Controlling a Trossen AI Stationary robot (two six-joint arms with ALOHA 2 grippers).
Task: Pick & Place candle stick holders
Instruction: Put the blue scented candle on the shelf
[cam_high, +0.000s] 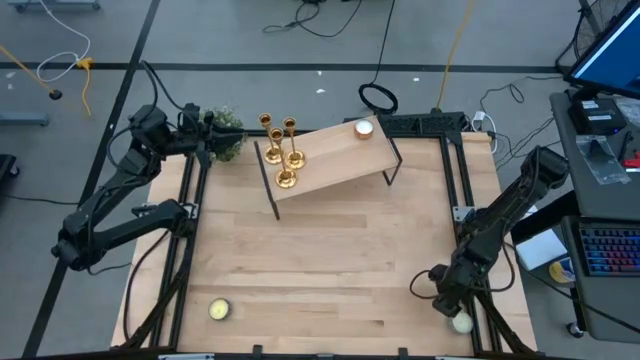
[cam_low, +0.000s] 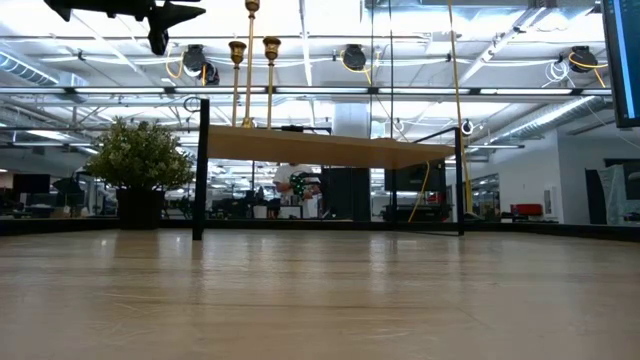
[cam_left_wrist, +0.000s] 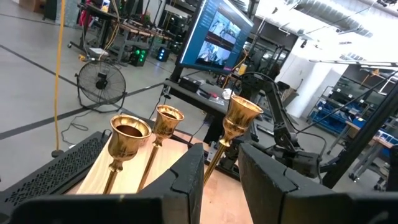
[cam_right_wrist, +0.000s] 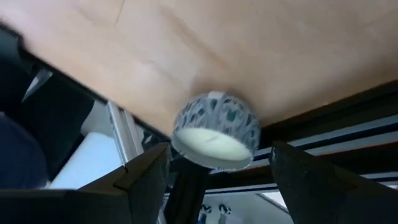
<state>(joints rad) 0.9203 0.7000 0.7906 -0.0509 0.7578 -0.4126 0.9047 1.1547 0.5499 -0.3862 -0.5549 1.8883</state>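
Note:
Three gold candle stick holders (cam_high: 285, 178) (cam_high: 295, 157) (cam_high: 271, 153) stand upright by their round bases on the left end of a raised wooden shelf (cam_high: 340, 160). In the left wrist view their cups (cam_left_wrist: 127, 134) (cam_left_wrist: 168, 118) (cam_left_wrist: 241, 112) show ahead of my left gripper (cam_left_wrist: 222, 152). My left gripper (cam_high: 207, 135) is open and empty, up in the air to the left of the shelf. My right gripper (cam_high: 447, 300) is open at the table's near right corner. Its fingers hover over a white tealight (cam_right_wrist: 214, 130) without touching it.
A small green plant (cam_high: 228, 135) stands right by my left gripper. A white tealight (cam_high: 363, 128) lies on the shelf's far right end. A yellow tealight (cam_high: 219, 310) lies near the table's front left. The shelf's black legs (cam_low: 201, 170) stand on the table.

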